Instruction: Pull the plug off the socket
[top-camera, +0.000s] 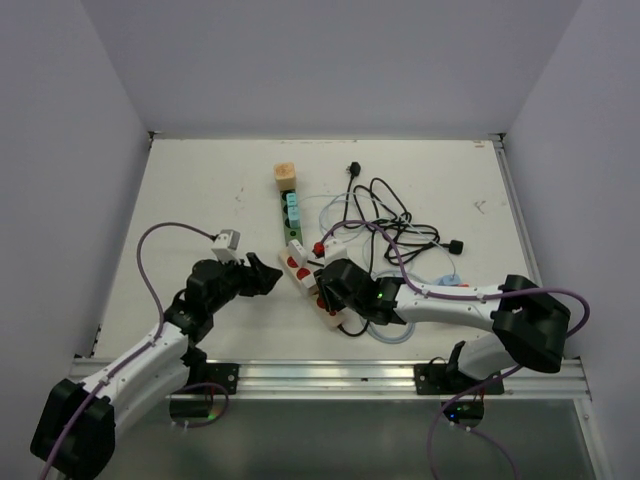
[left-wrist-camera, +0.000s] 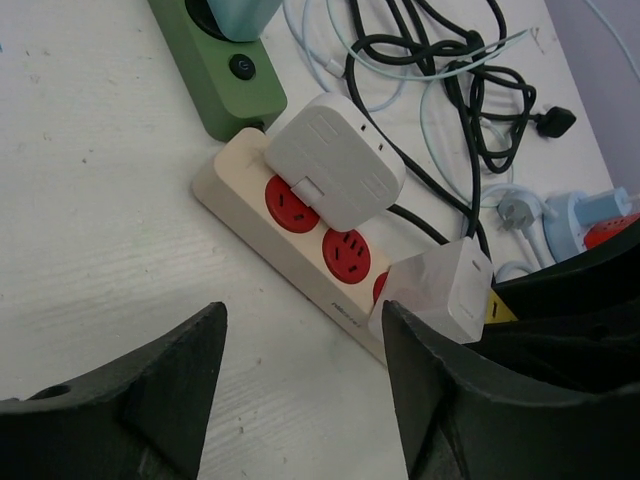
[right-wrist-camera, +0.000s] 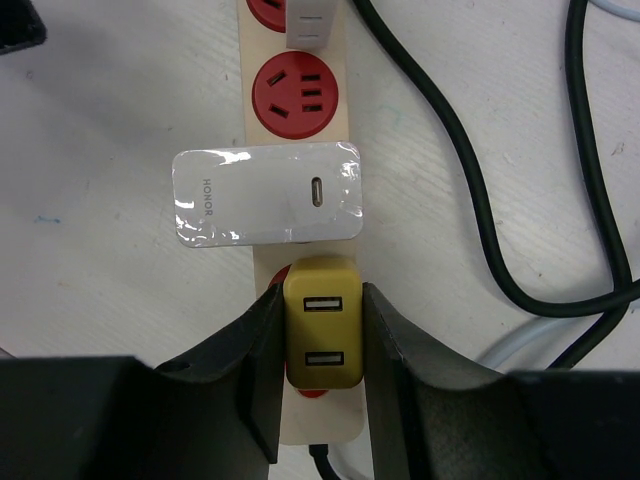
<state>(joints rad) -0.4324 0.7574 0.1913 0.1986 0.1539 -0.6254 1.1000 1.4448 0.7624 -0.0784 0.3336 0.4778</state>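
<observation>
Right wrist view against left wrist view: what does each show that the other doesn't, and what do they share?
Only the right wrist view shows the two USB ports of the yellow charger that the right gripper is shut on, and the HONOR lettering on the white charger. Only the left wrist view shows the green power strip, a loose black plug and the left gripper, open and empty. Both show the cream power strip with red sockets, the white charger plugged into it, and black cables.

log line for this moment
right end effector: shut on yellow charger | left end effector: open beside power strip | charger not yet pulled
</observation>
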